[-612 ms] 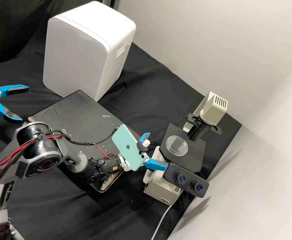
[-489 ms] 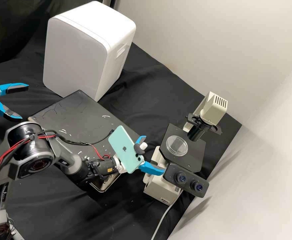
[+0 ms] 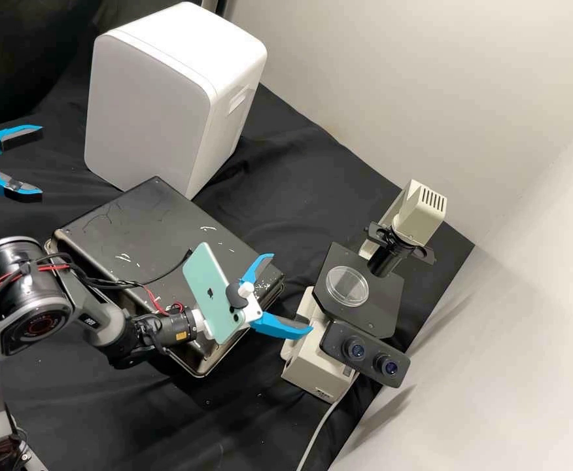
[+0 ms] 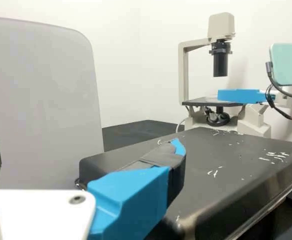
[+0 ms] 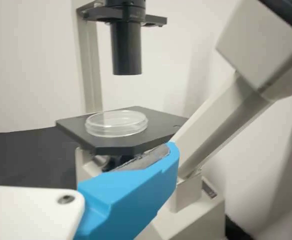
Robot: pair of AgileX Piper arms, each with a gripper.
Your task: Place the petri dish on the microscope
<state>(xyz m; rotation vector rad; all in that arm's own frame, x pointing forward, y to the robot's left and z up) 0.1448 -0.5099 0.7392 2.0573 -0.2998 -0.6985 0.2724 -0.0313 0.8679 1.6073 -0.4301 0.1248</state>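
1. Right wrist view: petri dish (image 5: 116, 121) lies on the microscope (image 5: 158, 122) stage, under the lens; microscope base cut off.
2. My right gripper (image 3: 290, 293): spread, empty, beside the microscope.
3. My left gripper (image 3: 38, 161): spread, empty; arm cut off.
4. Black cloth (image 3: 286, 176) over the bench; white wall (image 3: 430, 78) behind.

One petri dish (image 3: 347, 286), one microscope (image 3: 309, 361)

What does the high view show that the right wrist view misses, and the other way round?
High view: the white box, the black slab, the left tool, open, and the microscope's eyepieces. Right wrist view: a side look at the gap between the dark lens tube and the petri dish. Both: that dish lying flat on the microscope stage, and the right tool, open.
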